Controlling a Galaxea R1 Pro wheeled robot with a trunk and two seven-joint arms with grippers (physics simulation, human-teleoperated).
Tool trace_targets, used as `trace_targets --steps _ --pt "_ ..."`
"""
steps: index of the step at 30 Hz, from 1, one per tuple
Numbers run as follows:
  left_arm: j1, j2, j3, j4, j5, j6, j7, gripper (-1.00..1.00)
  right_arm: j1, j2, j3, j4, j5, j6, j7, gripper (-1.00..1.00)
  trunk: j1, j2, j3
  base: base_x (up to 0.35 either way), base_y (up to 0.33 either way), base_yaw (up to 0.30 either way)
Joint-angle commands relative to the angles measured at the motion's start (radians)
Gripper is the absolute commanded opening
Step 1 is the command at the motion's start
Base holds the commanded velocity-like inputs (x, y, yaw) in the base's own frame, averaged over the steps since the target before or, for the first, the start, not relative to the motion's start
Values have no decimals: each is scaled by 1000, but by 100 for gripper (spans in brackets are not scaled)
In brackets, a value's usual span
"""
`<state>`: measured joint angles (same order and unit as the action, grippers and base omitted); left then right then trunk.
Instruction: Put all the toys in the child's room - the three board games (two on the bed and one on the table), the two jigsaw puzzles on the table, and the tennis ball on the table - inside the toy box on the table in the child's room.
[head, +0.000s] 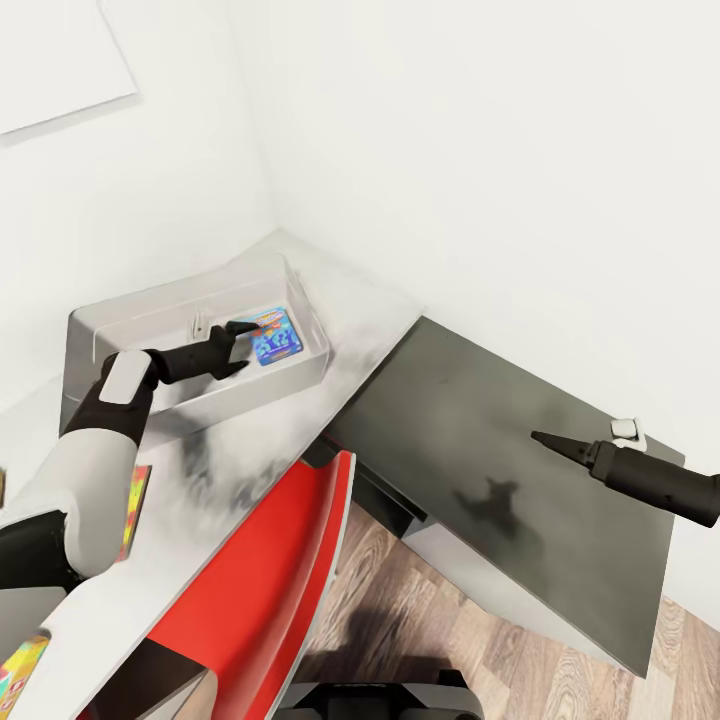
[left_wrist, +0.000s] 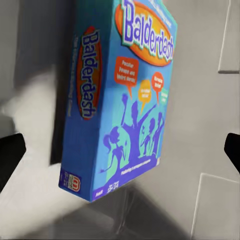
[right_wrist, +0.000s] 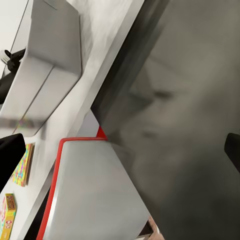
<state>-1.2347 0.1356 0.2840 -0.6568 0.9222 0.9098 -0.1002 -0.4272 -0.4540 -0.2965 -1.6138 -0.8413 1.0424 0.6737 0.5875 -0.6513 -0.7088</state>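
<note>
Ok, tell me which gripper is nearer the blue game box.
Left. The left gripper is inside the toy box, right beside the blue game box; the right gripper hangs far off over the dark cabinet.

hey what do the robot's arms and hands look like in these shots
Both arms are smooth segmented shells. The left arm runs white and light grey between black joints, ending in a black hand with tapered fingers. The right hand is a black cylinder narrowing to a point. No cables or markings show.
</note>
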Motion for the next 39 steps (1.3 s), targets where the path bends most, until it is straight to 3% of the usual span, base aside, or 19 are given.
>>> trace_targets --steps 1,12,24,32,38,39 --pt "0 8 3 2 -66 10 2 100 -1 0 -1 0 4 5 6 100 1 -1 -1 0 0 0" --pt "0 52 4 -7 -49 92 17 100 -1 1 1 0 4 5 6 100 1 -1 -1 0 0 0" --pt "0 73 4 -19 -20 112 18 100 -1 2 4 0 4 5 7 100 1 -1 -1 0 0 0" --pt "5 74 -1 -118 -13 117 14 100 4 8 6 0 4 5 27 100 1 -1 -1 0 0 0" --pt "16 68 -8 -209 -8 120 1 100 12 8 6 0 5 5 113 100 1 -1 -1 0 0 0" --pt "29 65 -17 -256 6 123 -25 100 19 7 5 0 7 5 159 100 1 -1 -1 0 0 0"
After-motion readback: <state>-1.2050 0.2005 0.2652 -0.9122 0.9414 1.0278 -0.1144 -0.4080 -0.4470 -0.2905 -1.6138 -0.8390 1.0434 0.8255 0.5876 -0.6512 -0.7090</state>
